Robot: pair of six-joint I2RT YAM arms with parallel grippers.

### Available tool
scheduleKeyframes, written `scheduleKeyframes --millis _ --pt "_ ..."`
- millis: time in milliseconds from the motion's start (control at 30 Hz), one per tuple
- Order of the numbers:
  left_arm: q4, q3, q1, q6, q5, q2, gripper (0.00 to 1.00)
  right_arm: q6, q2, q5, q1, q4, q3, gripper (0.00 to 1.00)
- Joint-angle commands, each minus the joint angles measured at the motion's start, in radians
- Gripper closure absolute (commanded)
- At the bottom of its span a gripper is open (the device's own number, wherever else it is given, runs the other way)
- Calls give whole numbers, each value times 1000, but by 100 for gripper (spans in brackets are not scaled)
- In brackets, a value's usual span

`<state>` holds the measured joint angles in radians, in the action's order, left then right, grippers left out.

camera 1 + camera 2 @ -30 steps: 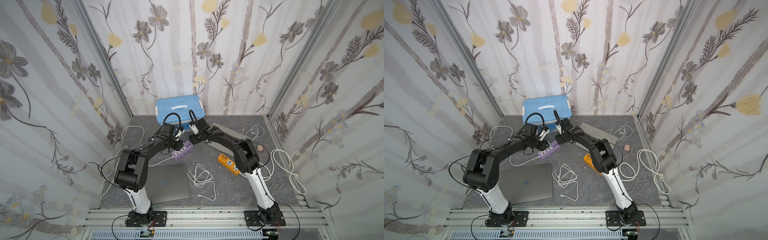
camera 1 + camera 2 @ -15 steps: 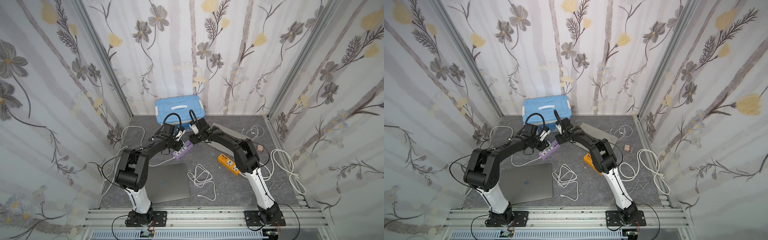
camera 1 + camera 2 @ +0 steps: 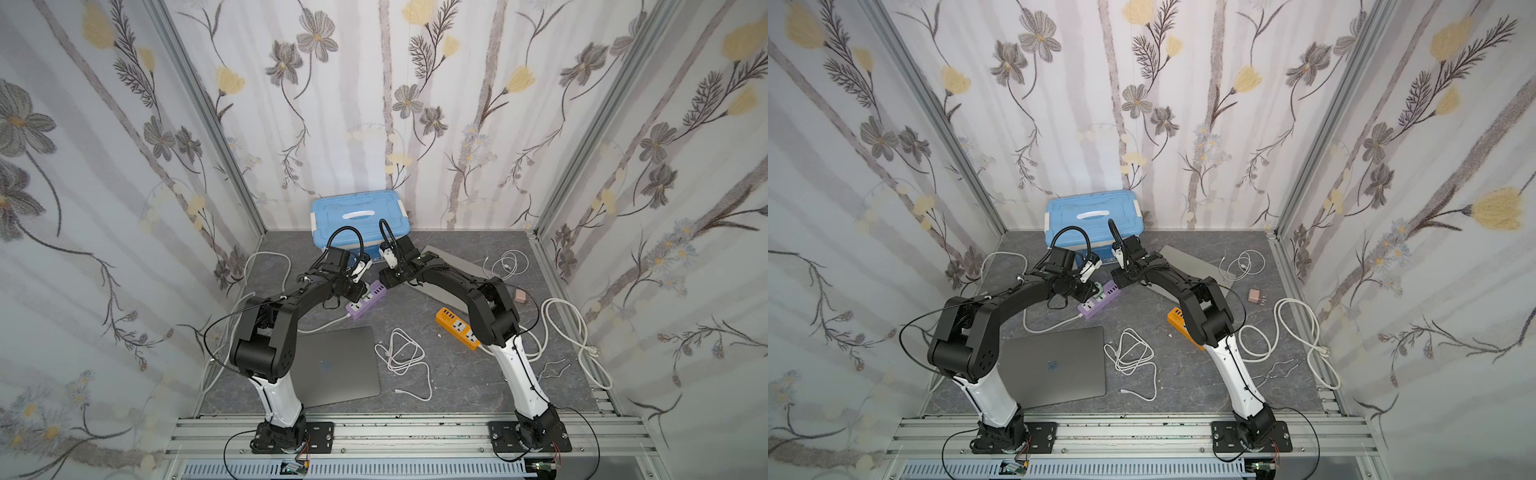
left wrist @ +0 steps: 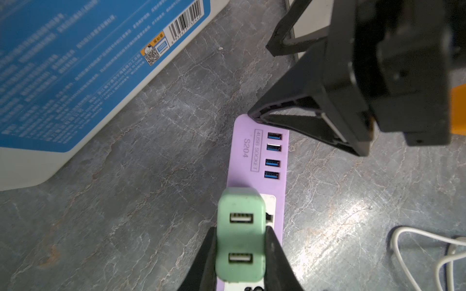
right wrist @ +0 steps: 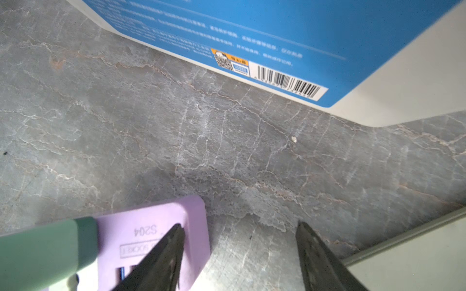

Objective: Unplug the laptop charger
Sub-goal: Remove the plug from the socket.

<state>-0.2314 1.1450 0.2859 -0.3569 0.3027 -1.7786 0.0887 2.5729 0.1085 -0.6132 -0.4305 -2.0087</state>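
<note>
Mint-green charger [image 4: 240, 236] looks still seated in the purple power strip [image 4: 257, 156] on the bench [image 4: 151, 151], but left claw [image 4: 242, 228] has just closed and now pinches its sides, while right claw [image 5: 239, 224], spread, pins the strip's end with one finger, so the pull looks next.

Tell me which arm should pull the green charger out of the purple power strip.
Left. The left gripper clamps the green charger on both sides, seated in the purple power strip. The right gripper is open, one finger at the strip's end, likely better for bracing it.
</note>
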Motion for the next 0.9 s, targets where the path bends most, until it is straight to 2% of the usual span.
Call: scheduleKeyframes --millis 0,133,200,800,867 --pt "50 -27 10 -44 -70 23 96 -14 7 -30 -6 -38 7 29" --pt "55 -35 22 -56 -112 24 96 -6 -31 -30 -12 -4 61 17" --pt "57 -36 28 -60 -123 19 96 0 -57 -15 -12 20 100 16" --pt "74 -50 38 -57 -132 26 99 15 -83 161 -42 43 110 17" --pt "76 -51 39 -56 -135 29 99 22 -78 152 -44 37 103 17"
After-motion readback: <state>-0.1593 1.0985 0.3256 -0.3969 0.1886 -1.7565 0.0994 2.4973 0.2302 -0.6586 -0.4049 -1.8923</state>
